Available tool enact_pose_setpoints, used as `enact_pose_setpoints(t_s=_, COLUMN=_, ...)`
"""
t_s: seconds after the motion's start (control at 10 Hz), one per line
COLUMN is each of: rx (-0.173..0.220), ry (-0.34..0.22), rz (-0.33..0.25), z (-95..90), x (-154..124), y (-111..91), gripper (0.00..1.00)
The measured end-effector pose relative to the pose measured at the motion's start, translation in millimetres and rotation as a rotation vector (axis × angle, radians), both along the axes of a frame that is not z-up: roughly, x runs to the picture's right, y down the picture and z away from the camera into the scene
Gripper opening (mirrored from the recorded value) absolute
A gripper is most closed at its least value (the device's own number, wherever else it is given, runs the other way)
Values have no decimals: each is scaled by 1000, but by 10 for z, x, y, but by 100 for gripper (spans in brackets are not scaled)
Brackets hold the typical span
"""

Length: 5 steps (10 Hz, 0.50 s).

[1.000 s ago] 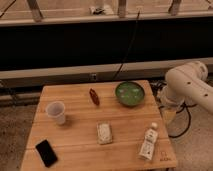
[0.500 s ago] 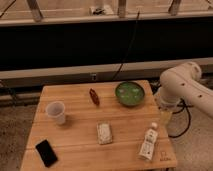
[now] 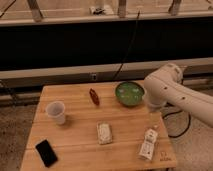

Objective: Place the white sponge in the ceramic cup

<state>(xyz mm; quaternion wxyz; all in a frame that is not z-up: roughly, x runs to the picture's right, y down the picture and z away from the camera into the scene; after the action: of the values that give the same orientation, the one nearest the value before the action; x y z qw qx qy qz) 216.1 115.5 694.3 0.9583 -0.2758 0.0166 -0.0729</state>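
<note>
The white sponge (image 3: 104,133) lies flat on the wooden table (image 3: 75,115), near the front middle. The ceramic cup (image 3: 56,112) stands upright at the left of the table, apart from the sponge. My white arm (image 3: 167,85) reaches in from the right. Its gripper (image 3: 151,111) hangs over the table's right edge, just right of the green bowl and well to the right of the sponge. It holds nothing that I can see.
A green bowl (image 3: 130,93) sits at the back right. A small red object (image 3: 93,96) lies at the back middle. A white labelled bottle (image 3: 148,144) lies at the front right. A black phone (image 3: 46,152) lies at the front left. A dark wall runs behind the table.
My arm has moved left, from beyond the table's right edge to over that edge next to the green bowl. The things on the table have not moved.
</note>
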Motion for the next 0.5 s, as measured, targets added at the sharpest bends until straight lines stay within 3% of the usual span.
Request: enact_pose_setpoints(t_s=0.5, rx=-1, ry=-102, rz=-174, z=89, x=-522, y=132, gripper=80)
